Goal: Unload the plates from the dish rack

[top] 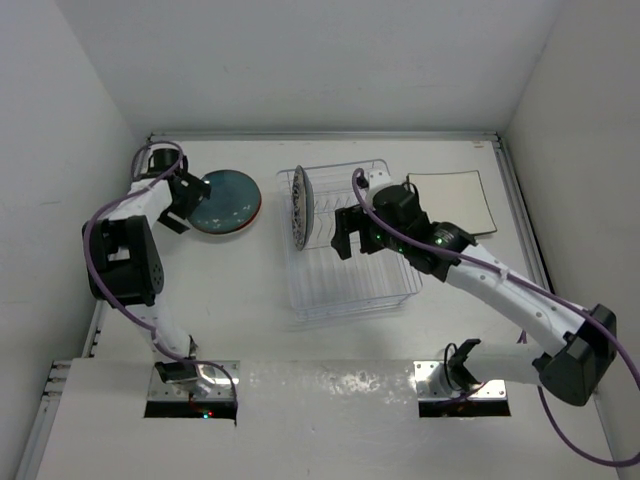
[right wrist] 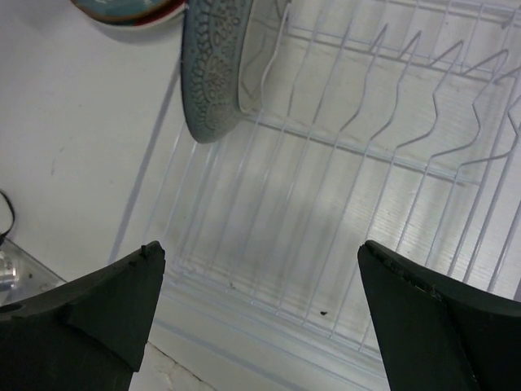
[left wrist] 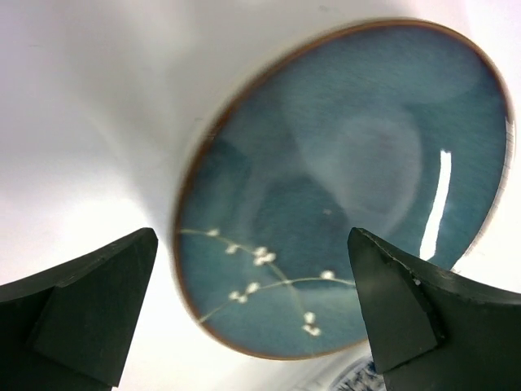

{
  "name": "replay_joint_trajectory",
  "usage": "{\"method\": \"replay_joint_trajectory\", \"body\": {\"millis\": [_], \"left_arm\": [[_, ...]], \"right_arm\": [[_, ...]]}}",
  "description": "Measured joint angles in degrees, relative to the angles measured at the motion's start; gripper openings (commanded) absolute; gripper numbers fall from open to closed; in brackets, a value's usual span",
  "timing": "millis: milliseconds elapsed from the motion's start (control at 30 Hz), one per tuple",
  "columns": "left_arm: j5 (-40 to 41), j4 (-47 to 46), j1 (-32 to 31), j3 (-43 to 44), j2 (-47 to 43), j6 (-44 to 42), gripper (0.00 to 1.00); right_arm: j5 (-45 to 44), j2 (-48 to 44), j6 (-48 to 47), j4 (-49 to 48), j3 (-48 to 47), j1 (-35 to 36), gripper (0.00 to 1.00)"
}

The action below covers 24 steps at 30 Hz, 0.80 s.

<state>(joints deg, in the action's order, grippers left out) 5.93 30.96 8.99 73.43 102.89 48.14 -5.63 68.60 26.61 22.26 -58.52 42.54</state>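
The see-through wire dish rack stands mid-table. One white plate with a dark floral pattern stands upright at its left end, and the other slots look empty. A teal plate lies flat on the table left of the rack, with a red edge showing under it. A pale square dark-rimmed plate lies right of the rack. My left gripper is open and empty at the teal plate's left edge. My right gripper is open and empty above the rack's base, near the patterned plate.
White walls close in the table on the left, back and right. The teal plate's edge shows in the right wrist view. Both arm bases sit at the near edge.
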Motion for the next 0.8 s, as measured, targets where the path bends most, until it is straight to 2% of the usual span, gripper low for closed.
{"method": "replay_joint_trajectory", "body": {"millis": [267, 367, 467, 567, 700, 800], "left_arm": [[5.1, 9.3, 0.0, 5.3, -1.4, -1.7, 1.00], [4.9, 9.9, 0.0, 3.8, -6.7, -4.1, 1.00], [0.7, 5.9, -0.2, -2.6, -18.7, -9.3, 1.00], [-5.3, 2.1, -0.4, -9.7, -34.6, -15.1, 1.00], [-7.7, -1.2, -1.2, -17.5, -49.3, -21.4, 1.00], [-5.1, -1.3, -1.3, -24.4, -57.3, -24.0, 1.00]], "right_arm": [[-5.9, 8.6, 0.0, 7.1, -7.2, 1.9, 0.99], [-9.8, 11.9, -0.1, 9.4, -12.0, 4.7, 0.99], [-16.5, 16.3, -0.2, 10.6, -19.1, 8.2, 0.99], [-24.2, 21.0, -0.7, 10.8, -26.1, 10.9, 0.99], [-33.0, 30.6, -2.4, 12.2, -37.4, 12.5, 0.99], [-38.9, 40.2, -4.5, 13.5, -47.6, 12.7, 0.85]]}}
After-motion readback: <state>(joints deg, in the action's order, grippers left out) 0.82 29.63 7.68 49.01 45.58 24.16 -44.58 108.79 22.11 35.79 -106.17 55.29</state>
